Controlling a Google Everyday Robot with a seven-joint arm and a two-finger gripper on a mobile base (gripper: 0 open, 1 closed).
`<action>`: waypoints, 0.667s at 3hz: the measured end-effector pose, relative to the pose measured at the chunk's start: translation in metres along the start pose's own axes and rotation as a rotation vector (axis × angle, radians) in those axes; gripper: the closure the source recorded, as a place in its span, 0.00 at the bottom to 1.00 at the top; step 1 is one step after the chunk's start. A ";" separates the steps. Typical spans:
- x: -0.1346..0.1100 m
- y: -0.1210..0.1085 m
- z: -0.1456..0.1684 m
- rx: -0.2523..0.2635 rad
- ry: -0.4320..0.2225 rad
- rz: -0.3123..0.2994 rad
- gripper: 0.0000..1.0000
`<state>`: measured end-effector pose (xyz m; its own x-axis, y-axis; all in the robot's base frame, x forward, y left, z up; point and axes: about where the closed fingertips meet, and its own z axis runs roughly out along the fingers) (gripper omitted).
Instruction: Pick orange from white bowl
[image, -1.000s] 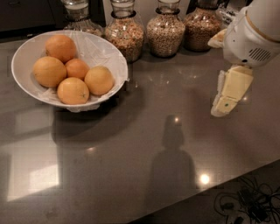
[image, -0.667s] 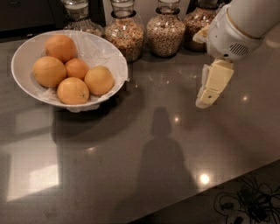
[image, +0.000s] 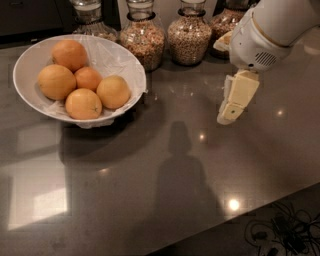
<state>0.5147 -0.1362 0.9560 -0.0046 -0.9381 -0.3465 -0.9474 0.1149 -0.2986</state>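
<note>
The white bowl (image: 30, 60) stands at the back left of the grey counter, lined with crinkled plastic film, and holds several oranges. The orange (image: 113, 91), pale yellow-orange and slightly egg-shaped, lies at the bowl's right side, next to a small reddish orange (image: 88, 78) and a rounder orange with a dark stem dot (image: 83, 103). My gripper (image: 227, 116) hangs from the white arm at the right, pointing down above the counter, well to the right of the bowl and holding nothing.
Several glass jars of grains (image: 188, 37) stand along the back edge behind the bowl and the gripper. The counter's front edge runs diagonally at the lower right, with cables (image: 280, 232) on the floor below.
The gripper has moved left toward the bowl, staying at about the same height. The bowl and the oranges have not moved.
</note>
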 end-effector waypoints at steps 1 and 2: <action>-0.036 -0.013 0.025 -0.019 -0.124 -0.048 0.00; -0.059 -0.023 0.039 -0.032 -0.203 -0.069 0.00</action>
<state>0.5488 -0.0710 0.9489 0.1219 -0.8577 -0.4995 -0.9531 0.0393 -0.3001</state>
